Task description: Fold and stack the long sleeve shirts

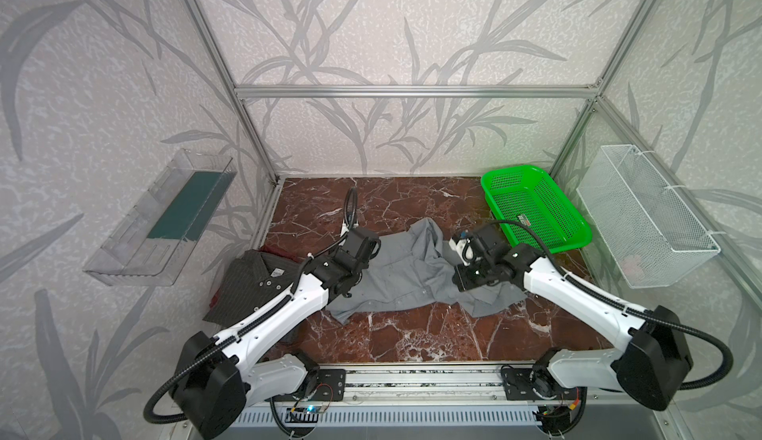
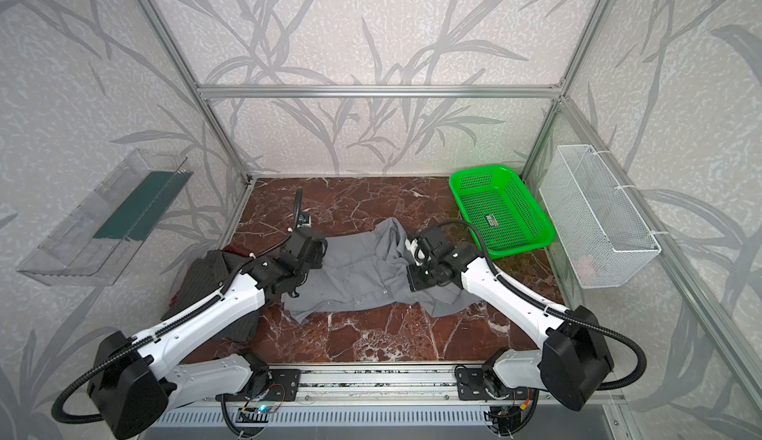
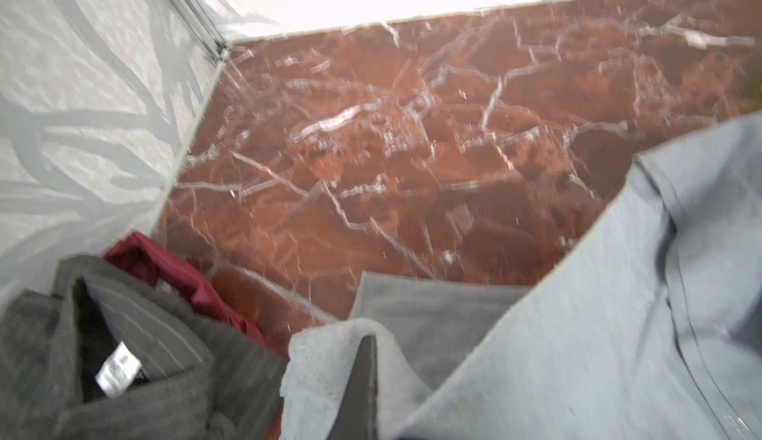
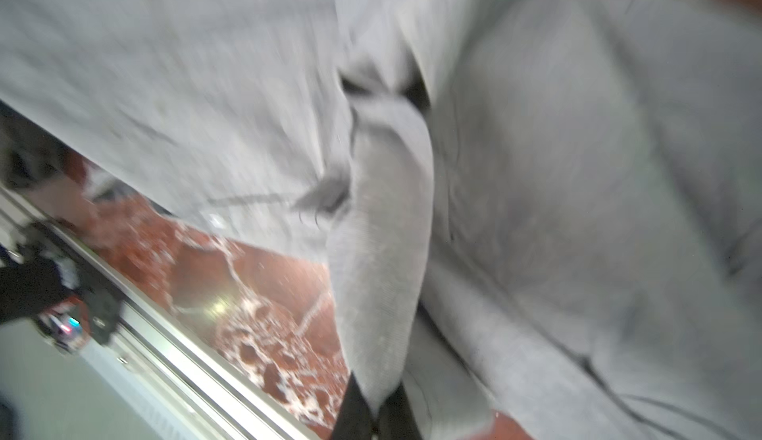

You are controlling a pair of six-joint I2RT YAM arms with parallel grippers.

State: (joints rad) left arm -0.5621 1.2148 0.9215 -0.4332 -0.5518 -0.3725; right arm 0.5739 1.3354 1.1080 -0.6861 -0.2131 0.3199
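Grey cotton, plain and mid-toned, makes up the button-up shirt (image 1: 408,281) that matters now. It lies spread and rumpled across the middle of the red marble-patterned table (image 1: 433,334), one bunched end just beside the green plastic mesh basket (image 1: 544,231). Both arms have hold of it. The left fingers (image 3: 363,359) are clenched on a hemmed edge at the end far from the basket. The right fingers (image 4: 373,409) pinch a tuck of the same cloth at the basket end. From where I stand this shirt has no neat fold yet, so its folding and stacking look wholly left to do.

Beyond it, well apart from the basket, the dark charcoal pinstriped collared shirt (image 1: 251,281) sits compact with its collar up. It looks already folded, resting on a dark red garment (image 3: 165,268) that peeks out beneath.

A white label (image 3: 117,370) inside that collar carries print too blurred to read. A small sticker (image 1: 523,219) on the basket's floor is likewise illegible.
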